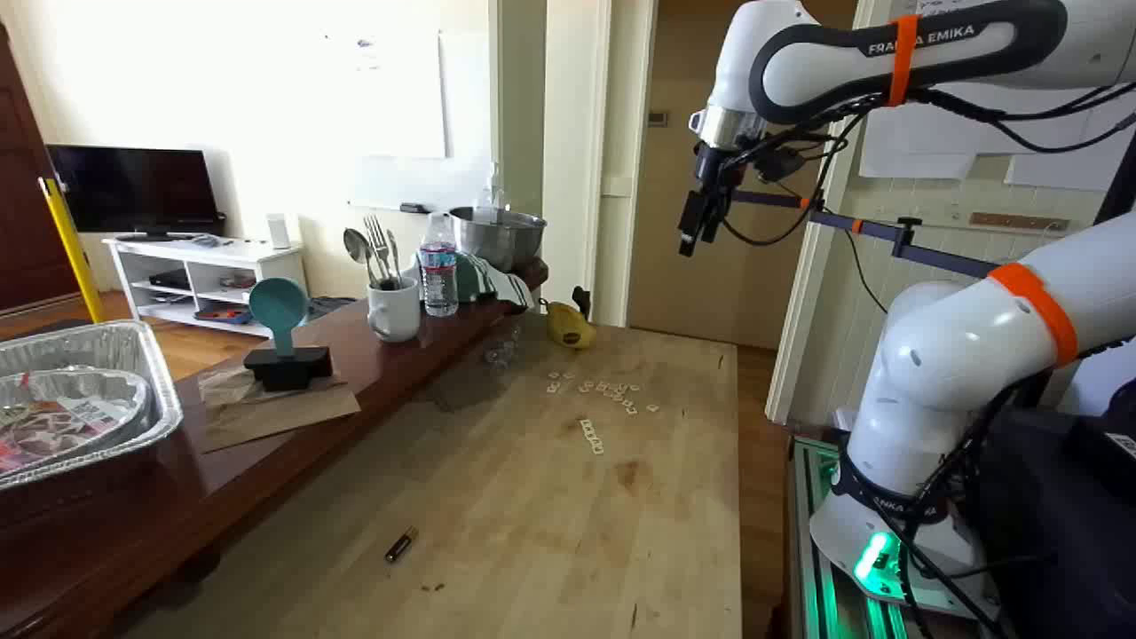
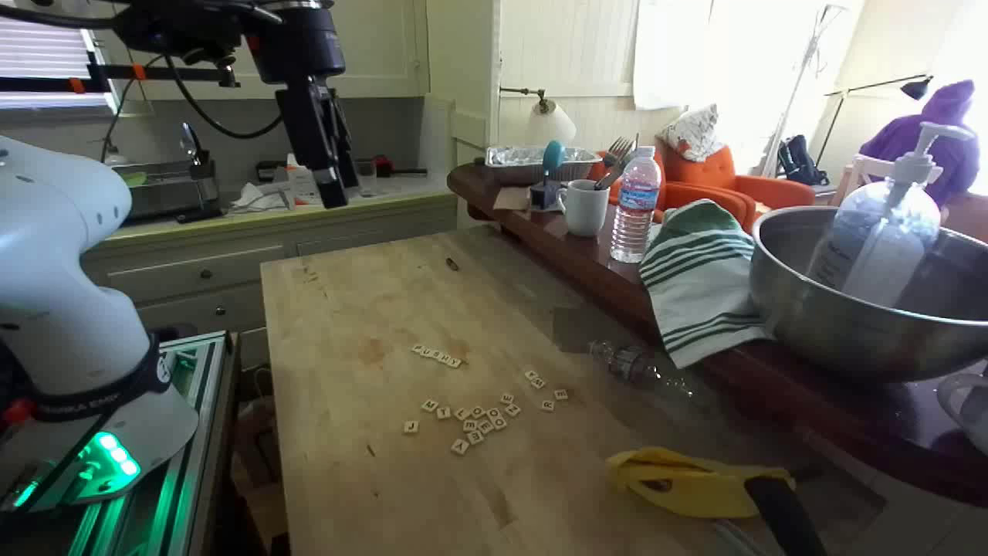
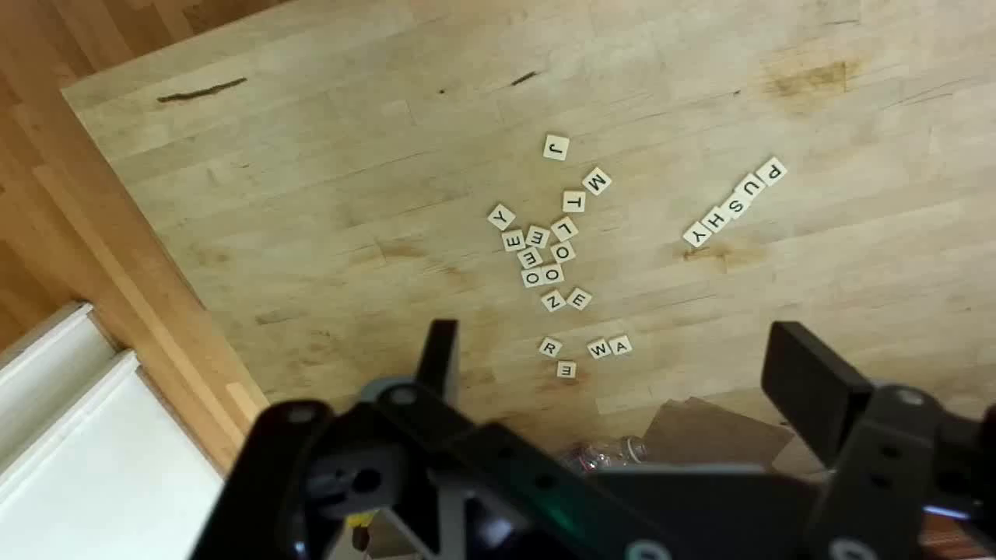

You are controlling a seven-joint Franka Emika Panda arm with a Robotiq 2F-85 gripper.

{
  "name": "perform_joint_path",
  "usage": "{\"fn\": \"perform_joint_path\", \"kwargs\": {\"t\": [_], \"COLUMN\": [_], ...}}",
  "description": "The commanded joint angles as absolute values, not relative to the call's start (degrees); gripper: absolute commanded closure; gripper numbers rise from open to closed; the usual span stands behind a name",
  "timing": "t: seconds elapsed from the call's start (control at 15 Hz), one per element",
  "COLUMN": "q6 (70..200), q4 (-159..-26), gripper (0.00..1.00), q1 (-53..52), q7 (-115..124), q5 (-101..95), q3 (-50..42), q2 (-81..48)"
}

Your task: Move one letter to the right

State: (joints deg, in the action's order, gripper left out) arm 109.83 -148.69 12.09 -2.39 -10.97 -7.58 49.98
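Above the table [image 3: 350,194], the gripper [image 3: 615,362] hangs, jaws spread wide; the letters [image 3: 562,252] look light, stiff and likely slippery, best pinched by opposite edges

In an exterior view you can't read the small central letter tiles [image 1: 592,437]; a foil tray [image 1: 161,382] runs off left.

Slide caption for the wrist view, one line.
Open pincer above a wooden table: a tile row spelling PUSHY, beside scattered letter tiles.
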Motion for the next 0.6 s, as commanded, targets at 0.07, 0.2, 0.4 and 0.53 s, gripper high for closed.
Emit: {"fn": "perform_joint_path", "kwargs": {"t": [0.07,0.2,0.4,0.53], "q6": [109.6,109.6,109.9,111.4], "q4": [-148.5,-148.5,-148.9,-150.8], "gripper": [0.00,0.00,0.00,0.00], "q1": [11.6,11.6,10.9,7.6], "q7": [-2.1,-2.1,-2.9,-6.1], "q5": [-11.2,-11.2,-11.0,-9.3], "q3": [-7.9,-7.9,-7.9,-8.3], "q2": [50.0,50.0,49.6,48.2]}}
